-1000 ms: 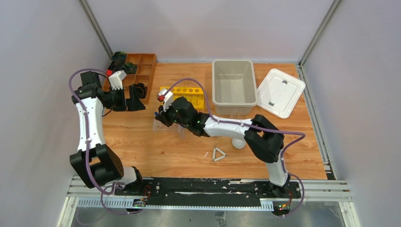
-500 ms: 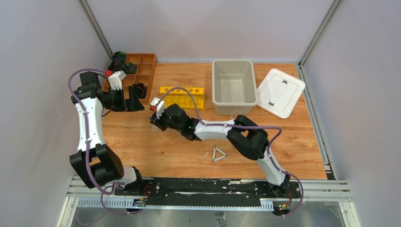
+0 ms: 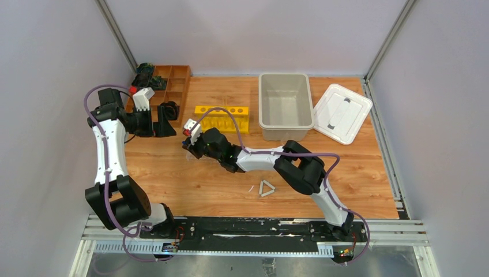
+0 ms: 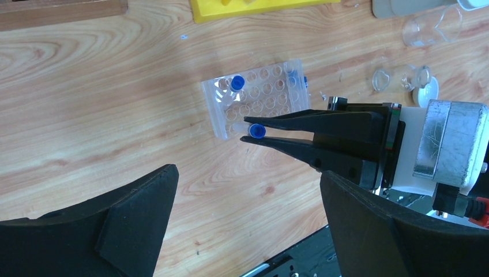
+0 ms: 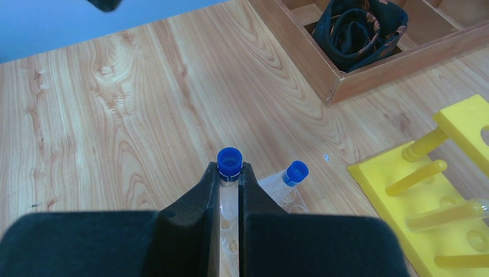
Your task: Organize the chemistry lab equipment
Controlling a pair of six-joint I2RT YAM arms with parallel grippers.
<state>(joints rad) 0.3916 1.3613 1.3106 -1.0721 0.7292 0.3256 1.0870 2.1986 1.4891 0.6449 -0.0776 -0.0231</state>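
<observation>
**Operator:** Where the right gripper [image 5: 230,173] is concerned, what is the condition of the claw?

**Technician:** Clenched. Both fingers clamp a small clear tube [image 5: 229,163] just below its blue cap, and the cap protrudes past the fingertips.

**Operator:** Location of the held tube?

**Technician:** At the edge of the clear plastic tube rack [image 4: 254,98], left of centre on the table [image 3: 173,173], in front of the yellow rack [image 3: 222,117]. The fingers conceal its lower end, so I cannot tell whether it has entered a hole.

**Operator:** Rack contents?

**Technician:** Two other blue-capped tubes [image 4: 237,82], one seated at a tilt in a hole near a corner.

**Operator:** Left gripper [image 4: 249,173]?

**Technician:** Released. The fingers are spread wide and hold nothing. It hangs over bare wood beside the wooden compartment tray [image 3: 167,81].

**Operator:** Other equipment?

**Technician:** The small white triangle [image 3: 266,188] lies flat near the front edge, well apart from the tube rack. A small clear glass beaker [image 4: 432,29] stands near the grey bin [image 3: 284,107]. The bin's lid [image 3: 341,112] lies just beside it on the right.
</observation>
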